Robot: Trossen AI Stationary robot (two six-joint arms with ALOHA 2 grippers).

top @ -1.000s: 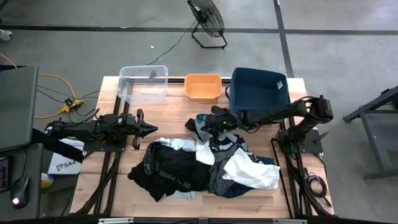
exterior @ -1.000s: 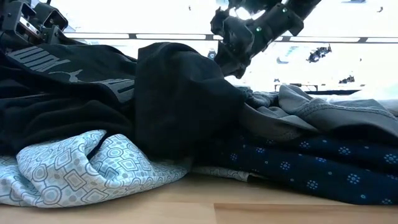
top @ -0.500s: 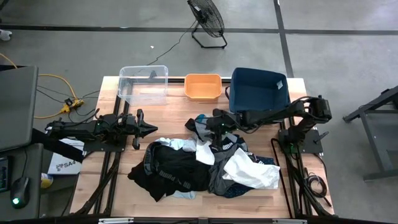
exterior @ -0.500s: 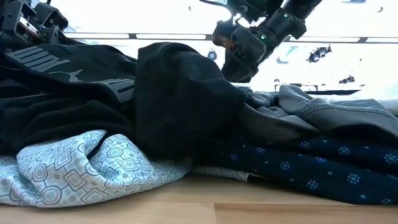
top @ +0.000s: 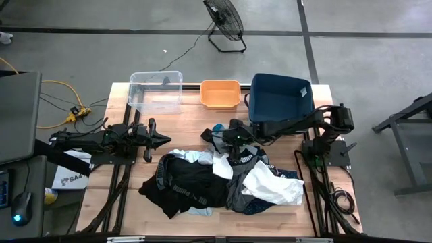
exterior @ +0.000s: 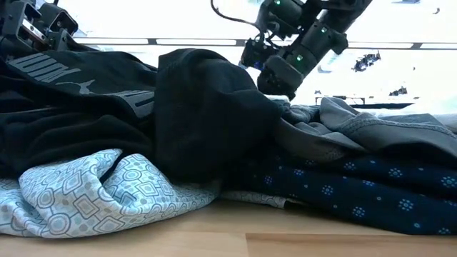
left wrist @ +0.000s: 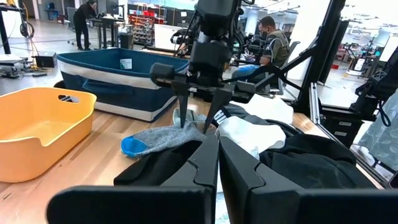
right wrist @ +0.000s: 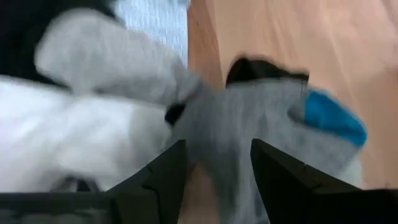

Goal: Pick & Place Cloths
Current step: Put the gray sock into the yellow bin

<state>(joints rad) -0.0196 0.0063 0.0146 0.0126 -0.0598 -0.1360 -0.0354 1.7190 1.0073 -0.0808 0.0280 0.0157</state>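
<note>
- Grey sock with blue toe [left wrist: 152,138] lies flat at the far edge of the cloth pile [top: 223,179], mid-counter, toward the bins; long axis runs roughly across the counter's depth, toe pointing to the bins.
- Right gripper [left wrist: 194,121] directly above it, fingers apart and pointing down, straddling the sock, nothing held.
- Left gripper [top: 164,140] pressed together, empty, parked near the counter's left edge; right arm far nearer.

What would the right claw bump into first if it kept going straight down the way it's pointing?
Most likely the grey sock with the blue toe: the right gripper hangs open, fingers pointing down just above it at the cloth pile's edge. Depth is uncertain.
</note>
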